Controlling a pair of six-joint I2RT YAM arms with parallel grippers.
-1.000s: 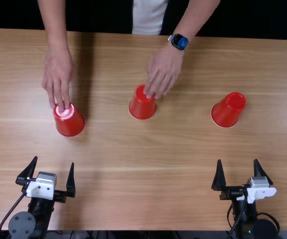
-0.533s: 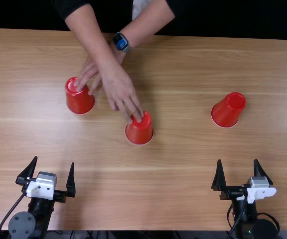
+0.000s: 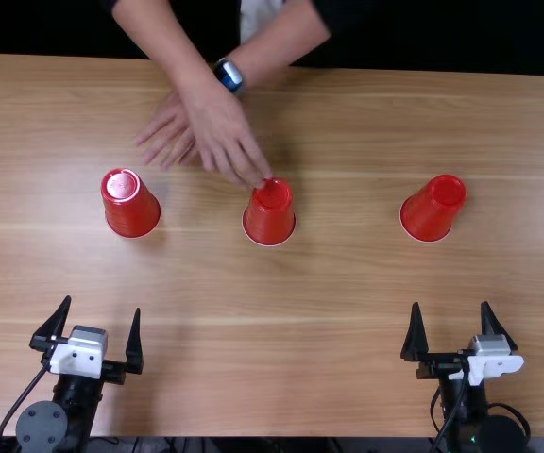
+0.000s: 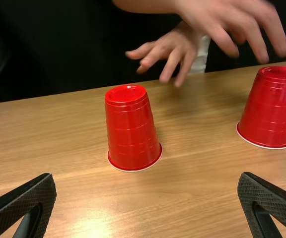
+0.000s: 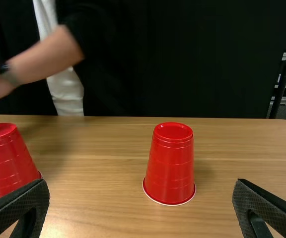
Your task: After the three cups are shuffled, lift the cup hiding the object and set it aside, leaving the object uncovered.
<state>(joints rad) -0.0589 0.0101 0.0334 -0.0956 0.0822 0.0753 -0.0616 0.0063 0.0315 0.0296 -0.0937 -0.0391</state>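
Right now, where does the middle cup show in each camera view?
Top view: middle cup between the other two, in the row's centre.
Left wrist view: middle cup beside the left cup, under the person's hand.
Right wrist view: middle cup beside the right cup.
Shared landmark: that hand above it.

black left gripper [image 3: 100, 307], white wrist block [image 3: 76, 351]
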